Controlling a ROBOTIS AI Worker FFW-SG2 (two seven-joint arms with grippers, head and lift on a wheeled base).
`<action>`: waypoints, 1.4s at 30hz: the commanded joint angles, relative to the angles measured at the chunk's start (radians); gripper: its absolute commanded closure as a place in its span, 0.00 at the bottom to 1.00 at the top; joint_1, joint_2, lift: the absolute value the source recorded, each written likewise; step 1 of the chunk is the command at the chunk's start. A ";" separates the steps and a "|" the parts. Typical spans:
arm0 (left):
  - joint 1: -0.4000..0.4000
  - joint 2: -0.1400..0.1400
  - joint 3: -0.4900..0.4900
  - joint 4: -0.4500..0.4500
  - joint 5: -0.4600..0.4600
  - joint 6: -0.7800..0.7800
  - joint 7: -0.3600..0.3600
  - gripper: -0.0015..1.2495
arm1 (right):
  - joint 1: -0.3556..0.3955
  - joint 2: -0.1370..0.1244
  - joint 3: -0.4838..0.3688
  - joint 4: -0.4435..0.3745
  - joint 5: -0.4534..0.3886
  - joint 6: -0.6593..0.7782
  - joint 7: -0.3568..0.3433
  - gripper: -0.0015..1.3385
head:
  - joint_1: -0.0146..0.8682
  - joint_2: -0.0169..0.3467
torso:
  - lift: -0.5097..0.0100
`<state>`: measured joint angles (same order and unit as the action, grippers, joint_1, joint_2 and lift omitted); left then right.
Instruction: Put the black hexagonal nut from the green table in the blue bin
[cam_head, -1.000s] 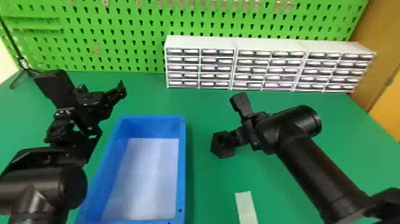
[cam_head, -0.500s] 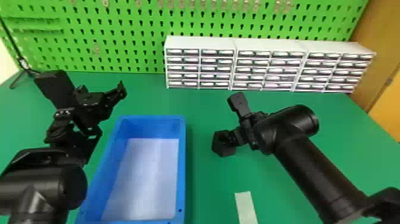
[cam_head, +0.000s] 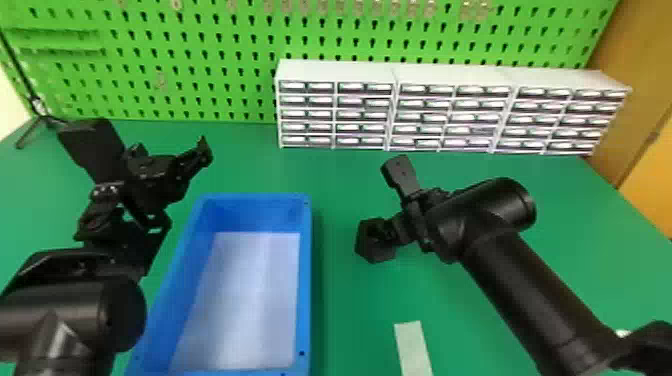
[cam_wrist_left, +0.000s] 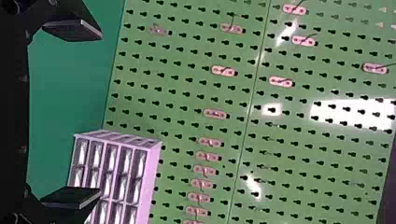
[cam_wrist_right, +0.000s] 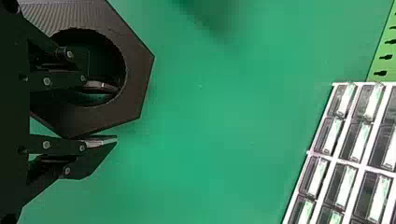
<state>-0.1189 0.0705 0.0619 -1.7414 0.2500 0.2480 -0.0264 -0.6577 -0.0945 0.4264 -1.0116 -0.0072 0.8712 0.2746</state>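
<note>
The black hexagonal nut (cam_head: 374, 241) is right of the blue bin (cam_head: 304, 280), outside it, held by my right gripper (cam_head: 395, 233). In the right wrist view, one finger of the right gripper (cam_wrist_right: 108, 113) passes into the hole of the nut (cam_wrist_right: 137, 86) and the other lies along its outer side, with the ring wall between them. My left gripper (cam_head: 182, 186) is parked behind the bin's left side; in the left wrist view the left gripper (cam_wrist_left: 100, 114) stands open, nothing between its fingers.
White drawer units (cam_head: 390, 72) line the back of the green table (cam_head: 345, 175) before a green pegboard (cam_head: 200, 65). A pale strip (cam_head: 413, 345) lies on the table near the front. A thin black stand (cam_head: 42, 117) stands at the back left.
My right arm has shifted very slightly, its wrist part a little to the left, while the nut stays in almost the same place. The left arm has kept still.
</note>
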 joint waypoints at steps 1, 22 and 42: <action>0.002 0.000 0.003 -0.001 0.000 -0.001 0.000 0.09 | 0.007 -0.002 -0.006 -0.039 0.018 0.006 0.000 0.73 | 0.80 0.07 | 0.79; 0.013 0.000 0.012 -0.001 -0.002 0.001 -0.001 0.09 | 0.095 -0.047 -0.103 -0.335 0.049 0.037 0.000 0.73 | 0.80 0.07 | 0.79; 0.024 0.000 0.027 -0.001 -0.002 -0.001 0.000 0.09 | 0.204 -0.134 -0.115 -0.665 -0.269 -0.060 -0.069 0.73 | 0.80 0.07 | 0.79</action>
<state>-0.0965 0.0705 0.0860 -1.7426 0.2485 0.2469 -0.0265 -0.4716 -0.2099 0.2817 -1.6230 -0.1782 0.8240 0.2422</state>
